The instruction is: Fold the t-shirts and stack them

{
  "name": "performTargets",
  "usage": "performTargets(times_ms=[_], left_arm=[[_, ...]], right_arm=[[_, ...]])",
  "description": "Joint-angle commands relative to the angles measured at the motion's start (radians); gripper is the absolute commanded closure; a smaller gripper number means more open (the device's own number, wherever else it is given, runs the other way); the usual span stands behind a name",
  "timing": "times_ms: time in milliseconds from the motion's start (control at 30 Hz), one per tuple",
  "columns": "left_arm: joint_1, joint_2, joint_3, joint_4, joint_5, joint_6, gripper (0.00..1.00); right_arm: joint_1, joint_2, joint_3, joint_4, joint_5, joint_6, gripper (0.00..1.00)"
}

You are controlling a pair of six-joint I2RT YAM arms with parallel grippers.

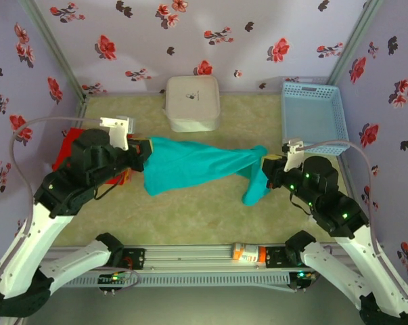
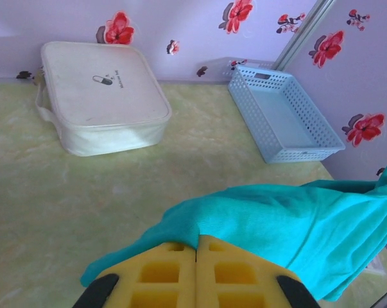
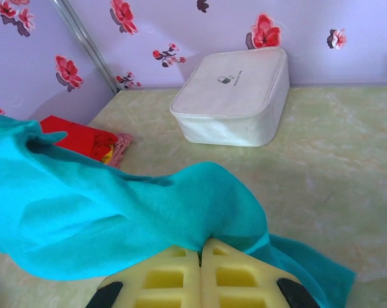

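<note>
The teal t-shirt (image 1: 197, 164) hangs stretched between both grippers above the middle of the table, one end drooping at the right. My left gripper (image 1: 141, 157) is shut on its left end; in the left wrist view the yellow fingers (image 2: 161, 273) pinch the cloth (image 2: 289, 218). My right gripper (image 1: 266, 169) is shut on the right end, the teal cloth (image 3: 116, 212) bunched over its fingers (image 3: 228, 276). The red t-shirt (image 1: 70, 145) lies folded at the table's left edge, partly hidden by the left arm, and appears in the right wrist view.
A white square box (image 1: 192, 101) stands at the back centre. A light-blue mesh basket (image 1: 312, 115) sits at the back right. Pink and yellow cloth (image 3: 116, 146) lies against the red t-shirt. Floral walls close in the table on three sides.
</note>
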Motion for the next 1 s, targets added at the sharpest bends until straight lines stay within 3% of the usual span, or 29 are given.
performTargets(times_ms=[0,233,467,700,733,767,800,833,967], left_arm=[[0.004,-0.032,-0.031,-0.030,-0.038,0.022,0.97],[0.004,-0.015,-0.093,-0.008,-0.035,-0.014,0.97],[0.008,0.059,-0.149,0.015,-0.073,-0.030,0.97],[0.048,0.161,-0.261,0.132,-0.086,-0.067,1.00],[0.057,0.178,-0.280,0.164,-0.084,-0.079,1.00],[0.064,0.195,-0.291,0.185,-0.084,-0.089,1.00],[0.072,0.213,-0.299,0.204,-0.084,-0.095,1.00],[0.080,0.235,-0.303,0.217,-0.083,-0.098,1.00],[0.093,0.278,-0.304,0.231,-0.074,-0.094,1.00]], right_arm=[[0.007,0.017,0.014,-0.055,0.005,-0.040,1.00],[0.006,0.108,0.008,-0.100,-0.041,-0.018,1.00],[-0.017,0.353,0.099,-0.140,0.103,-0.028,1.00],[-0.247,0.657,0.193,0.032,-0.052,0.053,1.00],[-0.260,0.719,0.226,0.034,-0.036,0.062,0.92],[-0.273,0.773,0.259,0.023,-0.016,0.076,0.76],[-0.285,0.830,0.296,0.009,-0.013,0.086,0.51],[-0.297,0.883,0.334,-0.021,-0.007,0.096,0.32],[-0.303,0.932,0.339,-0.069,0.005,0.130,0.11]])
